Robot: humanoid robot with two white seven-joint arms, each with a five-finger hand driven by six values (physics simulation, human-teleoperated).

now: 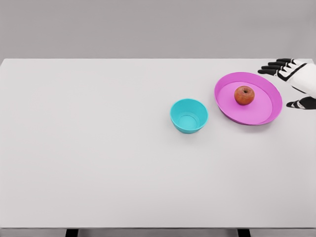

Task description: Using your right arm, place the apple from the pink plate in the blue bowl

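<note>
A red apple (244, 95) lies inside the pink plate (228, 107) on the right part of the table. The blue bowl (189, 115) stands just left of the plate, upright and with nothing in it. My right hand (288, 84) comes in from the right edge, beside the plate's far right rim. Its black fingers (274, 67) are spread, and the thumb (300, 104) is held apart below them. It holds nothing and does not touch the apple. The left arm does not show.
The white table (98, 148) spreads wide to the left and toward the front edge. A grey wall lies behind the table's far edge.
</note>
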